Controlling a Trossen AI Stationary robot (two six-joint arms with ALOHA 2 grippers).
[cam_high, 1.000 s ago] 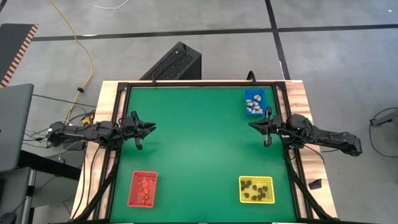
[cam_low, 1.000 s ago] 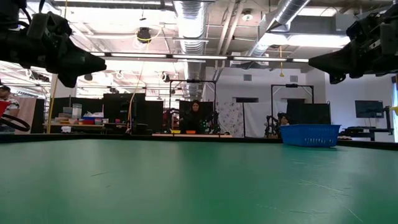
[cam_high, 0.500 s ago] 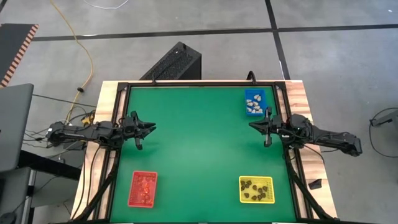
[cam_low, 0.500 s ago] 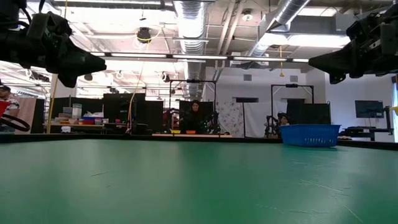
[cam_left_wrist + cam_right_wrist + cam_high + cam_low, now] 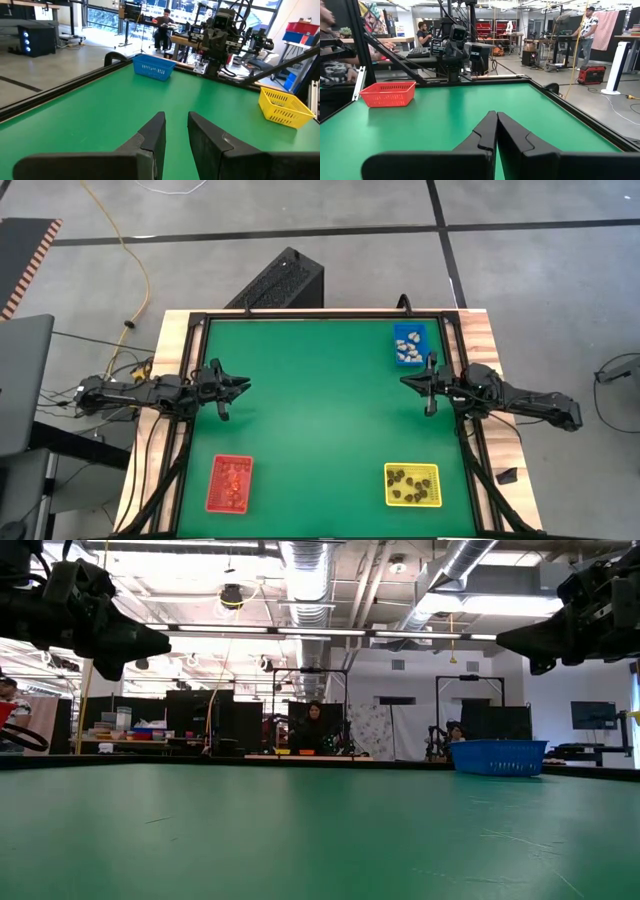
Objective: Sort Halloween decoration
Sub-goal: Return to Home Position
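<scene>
The Halloween decoration lies in three trays on the green mat. Whitish pieces [image 5: 408, 350] rest in the blue tray [image 5: 396, 333] at the far right. Reddish pieces [image 5: 232, 483] rest in the red tray [image 5: 216, 464] at the near left. Dark pieces [image 5: 410, 486] rest in the yellow tray [image 5: 436, 470] at the near right. My left gripper [image 5: 240, 387] hovers level over the mat's left edge, shut and holding nothing [image 5: 176, 117]. My right gripper [image 5: 405, 380] hovers level at the right edge, just near of the blue tray, shut and holding nothing [image 5: 496, 114].
A black frame rail [image 5: 320, 314] runs round the mat, with wooden table edges outside it. The wide middle of the green mat [image 5: 320, 410] lies bare between the two grippers. People sit and stand in the room beyond the table [image 5: 314, 725].
</scene>
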